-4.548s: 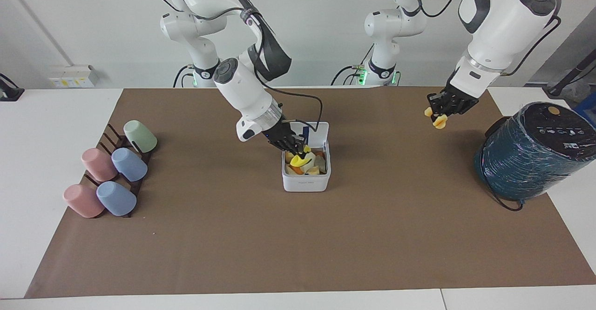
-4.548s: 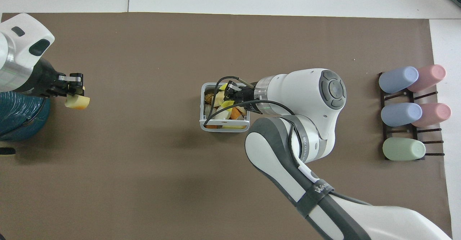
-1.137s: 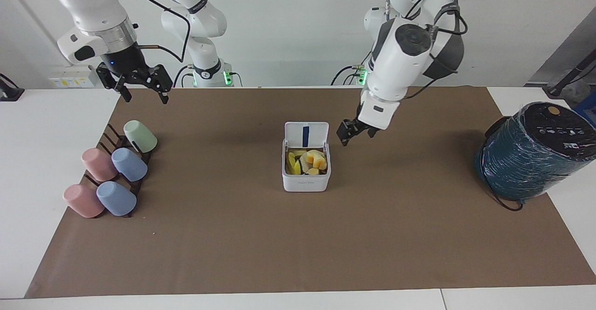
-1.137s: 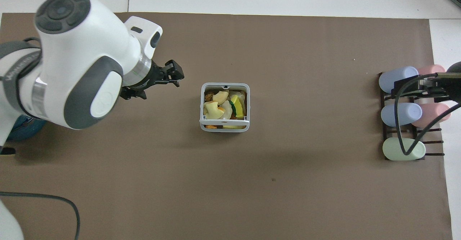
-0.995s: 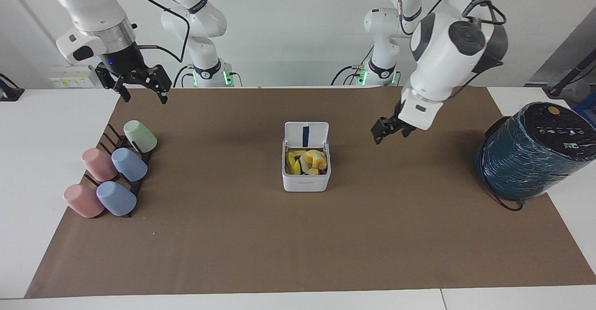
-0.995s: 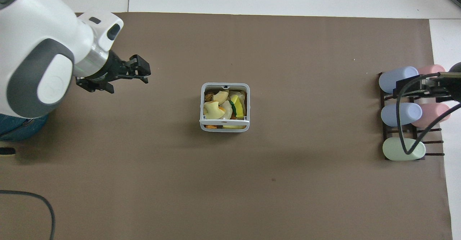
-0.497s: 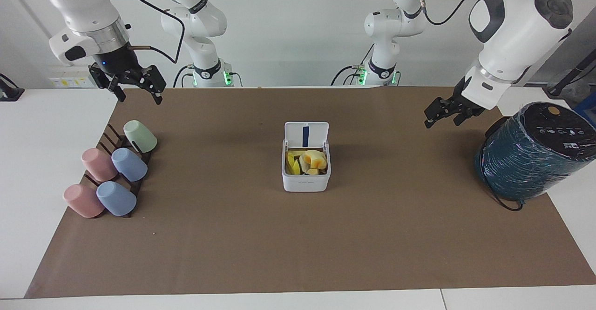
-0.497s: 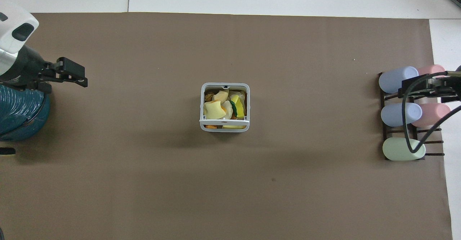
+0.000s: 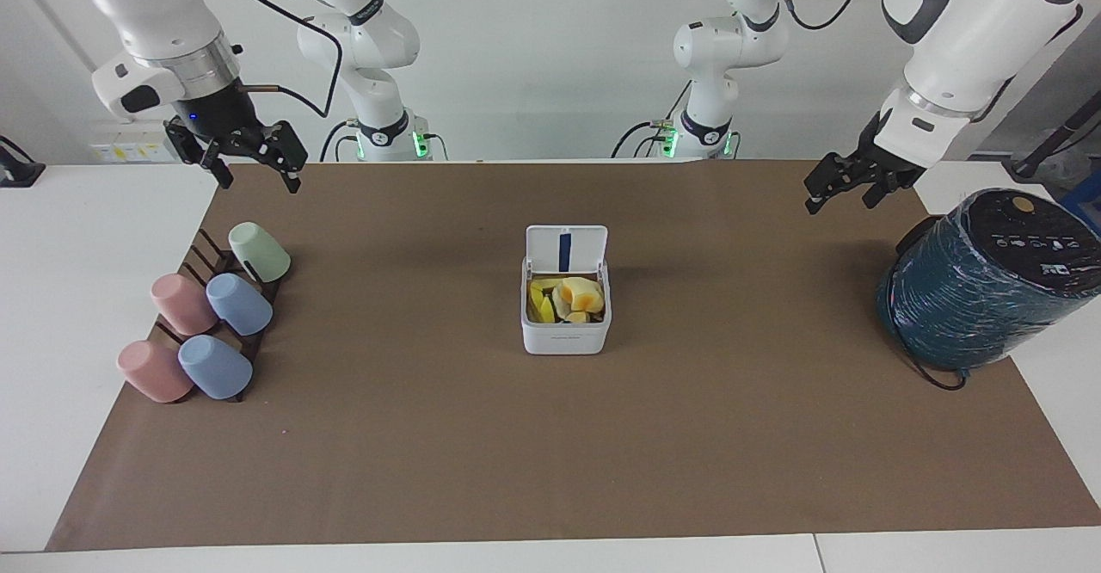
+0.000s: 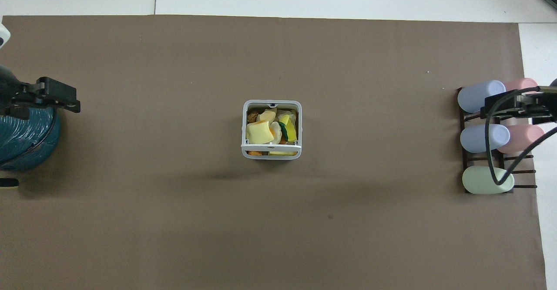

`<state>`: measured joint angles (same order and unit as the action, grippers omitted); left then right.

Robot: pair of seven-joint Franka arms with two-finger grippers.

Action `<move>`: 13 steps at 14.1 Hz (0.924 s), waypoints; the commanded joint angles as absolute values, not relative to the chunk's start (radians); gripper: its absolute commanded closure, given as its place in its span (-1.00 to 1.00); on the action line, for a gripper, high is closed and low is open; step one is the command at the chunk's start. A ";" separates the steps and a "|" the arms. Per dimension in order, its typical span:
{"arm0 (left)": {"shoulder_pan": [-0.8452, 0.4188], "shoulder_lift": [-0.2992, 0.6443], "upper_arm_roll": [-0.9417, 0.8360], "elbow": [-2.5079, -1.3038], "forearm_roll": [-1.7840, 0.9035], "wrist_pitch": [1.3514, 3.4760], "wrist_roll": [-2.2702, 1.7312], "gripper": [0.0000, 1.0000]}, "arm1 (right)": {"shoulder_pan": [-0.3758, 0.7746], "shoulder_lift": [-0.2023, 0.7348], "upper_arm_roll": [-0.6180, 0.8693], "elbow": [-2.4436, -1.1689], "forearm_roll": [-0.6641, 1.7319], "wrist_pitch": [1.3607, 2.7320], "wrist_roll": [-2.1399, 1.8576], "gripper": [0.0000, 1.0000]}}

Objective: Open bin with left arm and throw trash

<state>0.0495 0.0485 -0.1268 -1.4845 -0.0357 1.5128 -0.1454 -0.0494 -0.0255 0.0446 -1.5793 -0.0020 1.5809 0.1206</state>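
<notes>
White arms, grey caps, black cables — seemingly black fingers (image 9: 291,179)

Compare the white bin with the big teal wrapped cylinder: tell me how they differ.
The bin is a small white square box; the cylinder is far bigger, round, dark teal. The bin stands mid-mat with its lid open and trash inside; the cylinder sits tilted at the left arm's end, its dark top closed. Both rest on the brown mat.

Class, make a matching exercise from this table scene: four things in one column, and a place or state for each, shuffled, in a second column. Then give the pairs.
Things:
1. bin
2. trash
3. left pincer
4. green cup

Places or states:
A. on the rack, nearest the robots
B. lid up, mid-table
C. open, empty, in the air by the teal cylinder
D. inside the bin

Pairs: 1-B, 2-D, 3-C, 4-A
</notes>
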 commanded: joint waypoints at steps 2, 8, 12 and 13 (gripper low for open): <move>0.054 0.029 -0.133 -1.496 -0.015 1.514 -0.129 -1.00 | -0.049 -0.048 0.038 -1.606 -0.002 1.582 0.097 -1.00; 0.052 0.032 -0.132 -1.491 0.018 1.555 -0.027 -1.00 | -0.041 -0.046 0.046 -1.605 -0.015 1.579 0.089 -1.00; 0.048 0.032 -0.135 -1.489 0.037 1.578 -0.003 -1.00 | -0.041 -0.048 0.048 -1.605 -0.017 1.568 0.090 -1.00; 0.048 0.032 -0.135 -1.489 0.037 1.578 -0.003 -1.00 | -0.040 -0.048 0.048 -1.605 -0.015 1.569 0.091 -1.00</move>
<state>0.0485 0.0423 -0.1315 -1.4845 0.0143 1.5593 -0.0174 -0.0412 -0.0255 0.0468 -1.5810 -0.0020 1.5668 0.1194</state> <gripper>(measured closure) 0.000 0.000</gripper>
